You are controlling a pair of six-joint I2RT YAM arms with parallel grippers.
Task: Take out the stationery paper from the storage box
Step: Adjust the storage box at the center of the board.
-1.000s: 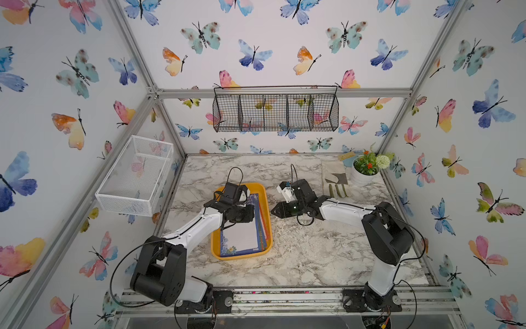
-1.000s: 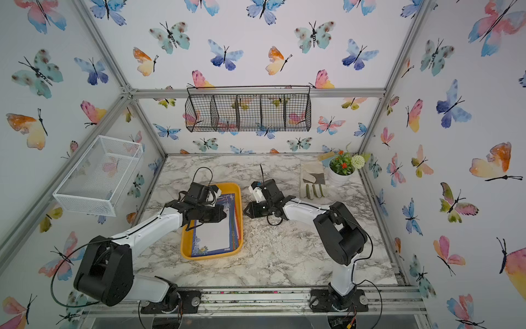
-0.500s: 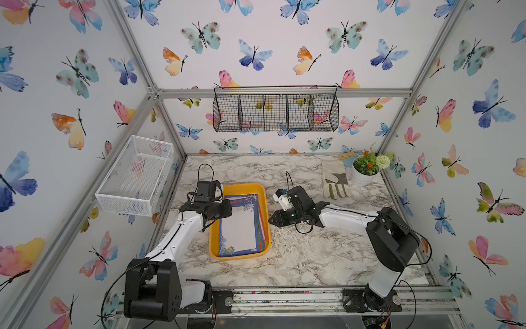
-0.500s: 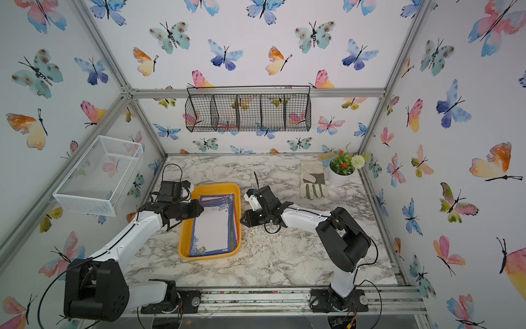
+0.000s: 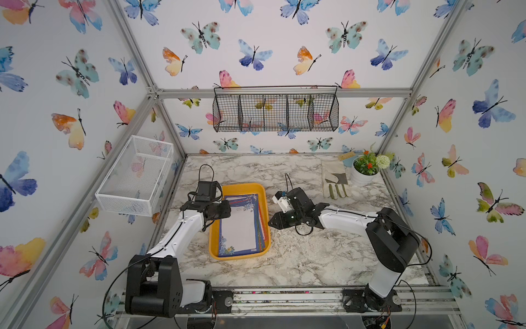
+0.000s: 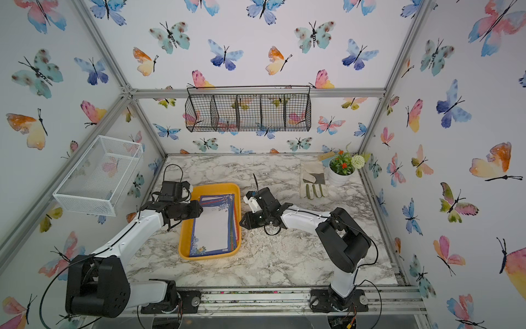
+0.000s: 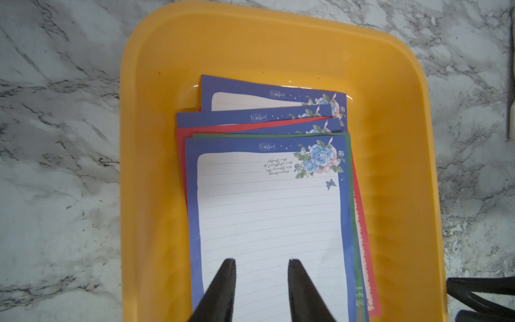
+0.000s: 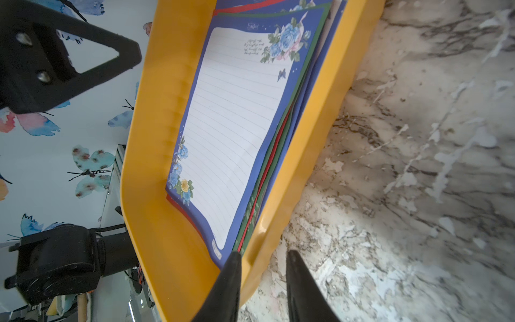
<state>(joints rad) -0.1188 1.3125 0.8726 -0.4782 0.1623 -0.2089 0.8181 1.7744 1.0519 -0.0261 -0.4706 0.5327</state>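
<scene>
Left arm swung back over the storage box, and the left gripper has spread its jaws partway. They're empty, hovering above the stationery paper stacked inside. Right gripper straddles the rim, jaws part-open and not clamped. My worry is the thin, fanned sheets sliding or several lifting together. Both arms reach low over the counter, wrists turned inward.

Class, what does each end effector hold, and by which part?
Left end effector: nothing. Right end effector straddles the long side rim of the shallow yellow-orange plastic tray; grip unclear.
</scene>
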